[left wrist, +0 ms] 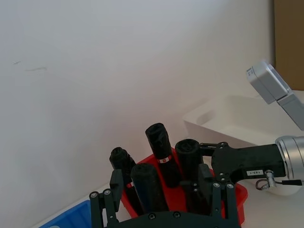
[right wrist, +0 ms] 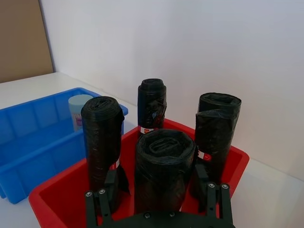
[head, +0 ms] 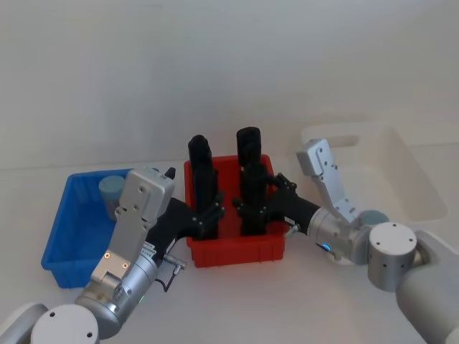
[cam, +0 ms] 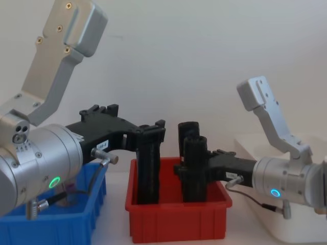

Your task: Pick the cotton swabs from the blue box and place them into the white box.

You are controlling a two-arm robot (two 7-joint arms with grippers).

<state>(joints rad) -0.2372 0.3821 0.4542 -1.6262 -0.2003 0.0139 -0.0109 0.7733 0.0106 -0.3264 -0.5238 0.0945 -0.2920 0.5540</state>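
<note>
text: none legible | small labels on arm and rolls unreadable

A red bin (head: 237, 252) is set on the white table (head: 287, 301), toward its middle. Four black rolls (right wrist: 164, 166) are stood upright inside the bin, two along its near edge and two along its far edge. A pale wall (head: 215, 64) is seen behind the table.

Plain white wall (head: 215, 64) behind white tabletop (head: 287, 301).
</note>
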